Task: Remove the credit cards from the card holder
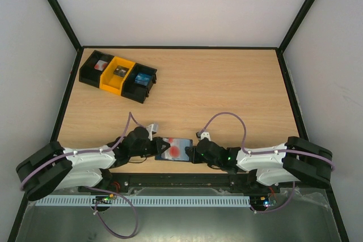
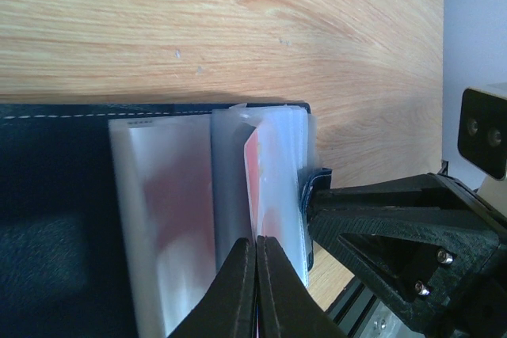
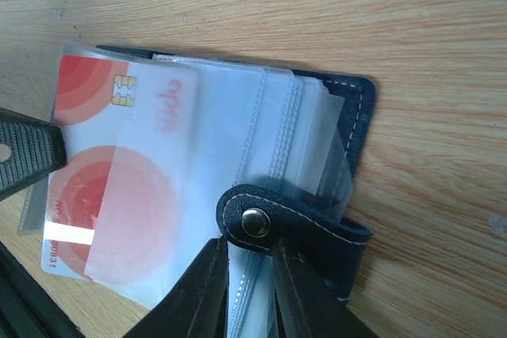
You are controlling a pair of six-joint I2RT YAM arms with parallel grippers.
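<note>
Left hand [image 2: 255,275] pinches red credit card [image 3: 111,187] at card holder [image 1: 173,150] 9 o'clock. Right hand [image 3: 248,263] clamps closing tab [image 3: 301,231] at 3 o'clock. Its long axis runs 9-3 on surface [image 1: 227,94].

- One table [image 1: 215,89], pale wood top, with your two arms reaching in from its near edge.
- One card holder [image 1: 186,143], dark blue, lying open at the near edge between the arms.
- One card [image 1: 173,151], pale with red marks, showing on the open holder.
- Your left gripper [image 1: 160,147], at the holder's left end.
- Your right gripper [image 1: 194,152], at its right end.
- One row of bins [image 1: 118,76], black, yellow, black, far left, well apart from the holder.
</note>
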